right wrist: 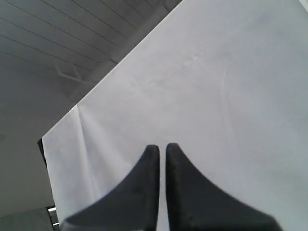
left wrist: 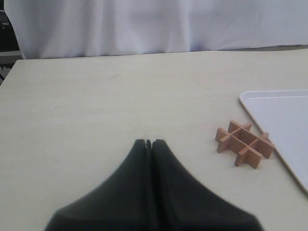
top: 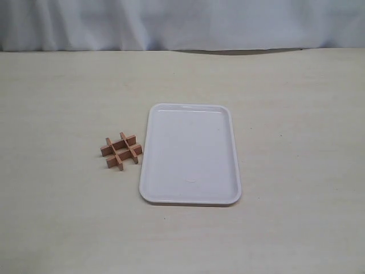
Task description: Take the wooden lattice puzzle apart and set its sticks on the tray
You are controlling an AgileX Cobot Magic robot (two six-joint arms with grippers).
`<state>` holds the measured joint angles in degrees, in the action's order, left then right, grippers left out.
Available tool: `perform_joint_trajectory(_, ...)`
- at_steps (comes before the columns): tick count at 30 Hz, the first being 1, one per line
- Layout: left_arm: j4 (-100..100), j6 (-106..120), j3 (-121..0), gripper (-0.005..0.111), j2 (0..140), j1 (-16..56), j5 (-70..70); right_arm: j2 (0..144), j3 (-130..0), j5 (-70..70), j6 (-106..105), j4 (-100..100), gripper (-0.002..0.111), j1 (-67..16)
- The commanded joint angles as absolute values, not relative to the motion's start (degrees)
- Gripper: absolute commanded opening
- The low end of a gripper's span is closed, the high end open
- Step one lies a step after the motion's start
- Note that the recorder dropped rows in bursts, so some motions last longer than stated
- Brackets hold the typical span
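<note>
The wooden lattice puzzle (top: 121,150) lies flat on the table, still assembled as a small reddish-brown hash of interlocked sticks, just left of the tray (top: 191,157). The white glossy tray holds nothing. In the left wrist view the puzzle (left wrist: 244,145) sits beside the tray's corner (left wrist: 284,120), well off to one side of my left gripper (left wrist: 148,142), whose black fingers are shut and empty above bare table. My right gripper (right wrist: 162,147) points up at a white cloth backdrop, its fingers nearly together with nothing between them. Neither gripper shows in the exterior view.
A light beige tabletop (top: 68,217) surrounds the puzzle and tray. A white curtain (top: 182,23) hangs along the far edge of the table. The right wrist view shows a slatted ceiling (right wrist: 48,38) beyond the cloth.
</note>
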<state>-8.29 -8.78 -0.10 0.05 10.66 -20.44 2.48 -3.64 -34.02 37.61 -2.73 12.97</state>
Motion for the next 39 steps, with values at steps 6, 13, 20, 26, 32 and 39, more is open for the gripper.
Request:
perform_joint_trajectory(6, -8.4, -8.8, 0.0, 0.0, 0.0, 10.6, -20.0, 25.8, -22.1, -27.5, 19.0, -2.6, 0.004, 13.2)
perform_joint_trajectory(13, -8.4, -8.8, 0.0, 0.0, 0.0, 10.6, -20.0, 52.5, -35.7, 6.6, -13.3, -2.6, 0.004, 13.2)
perform_joint_trajectory(20, -8.4, -8.8, 0.0, 0.0, 0.0, 10.6, -20.0, 77.1, -48.6, 31.2, -9.8, -2.5, 0.004, 13.2)
perform_joint_trajectory(26, -8.4, -8.8, 0.0, 0.0, 0.0, 10.6, -20.0, 83.0, -51.1, 34.0, -9.6, -4.3, 0.004, 13.2)
perform_joint_trajectory(32, -8.4, -8.8, 0.0, 0.0, 0.0, 10.6, -20.0, 83.1, -52.2, 33.2, -9.8, -4.7, 0.004, 7.4)
perform_joint_trajectory(39, -8.4, -8.8, 0.0, 0.0, 0.0, 10.6, -20.0, 85.5, -56.1, 33.3, -9.3, -4.7, 0.004, -8.7)
